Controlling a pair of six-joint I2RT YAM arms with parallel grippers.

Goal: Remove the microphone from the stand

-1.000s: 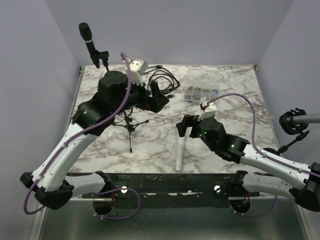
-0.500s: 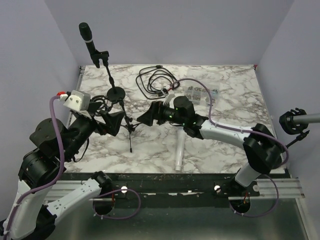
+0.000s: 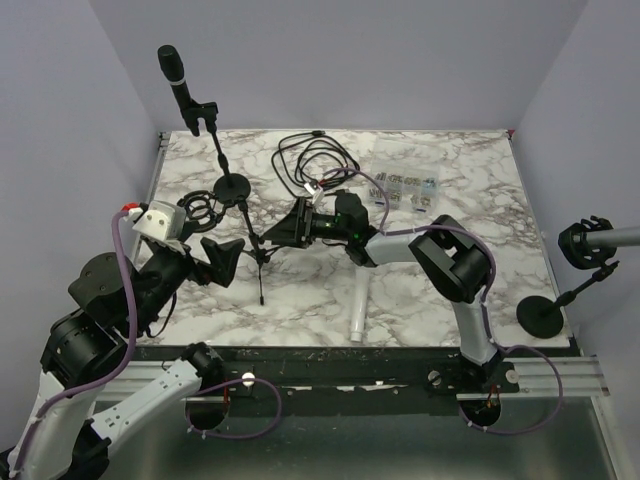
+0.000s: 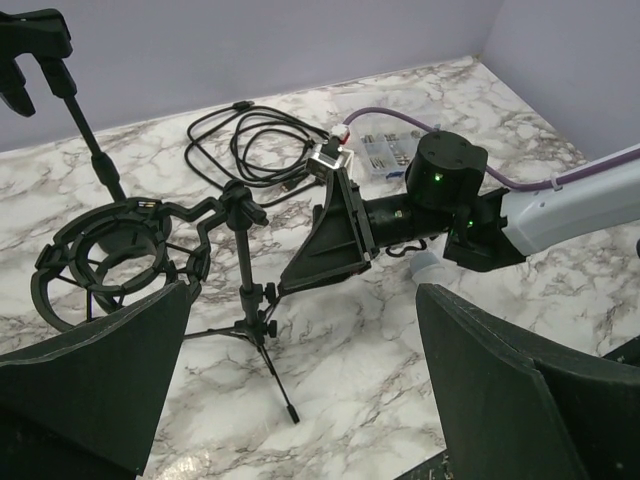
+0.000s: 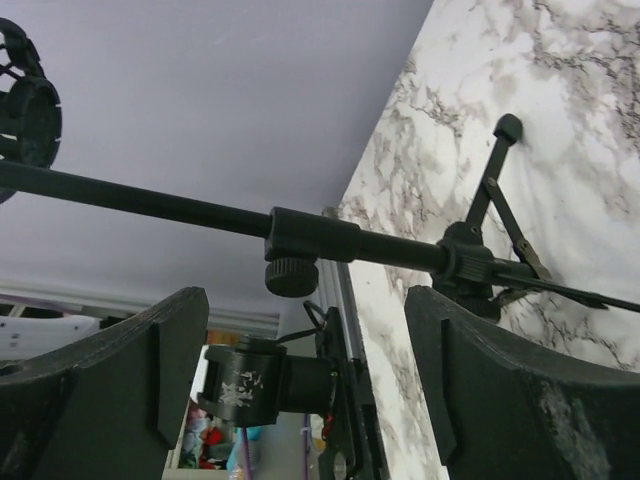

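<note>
A black microphone sits upright in the clip of a tall stand with a round base at the back left. The left wrist view shows that clip. In front stands a small tripod stand carrying an empty shock mount. My right gripper is open right beside the tripod's pole. In the right wrist view the pole crosses just beyond the open gripper. My left gripper hangs open near the tripod's left side, and its wrist view shows the gripper holding nothing.
A white cylinder lies on the marble in front of the right arm. A coiled black cable and a clear box of small parts sit at the back. Another stand with a round base stands at the right edge.
The left arm pulled back from the table's rear to the near left. The right arm swung left across the table to the tripod stand, and its jaws narrowed slightly.
</note>
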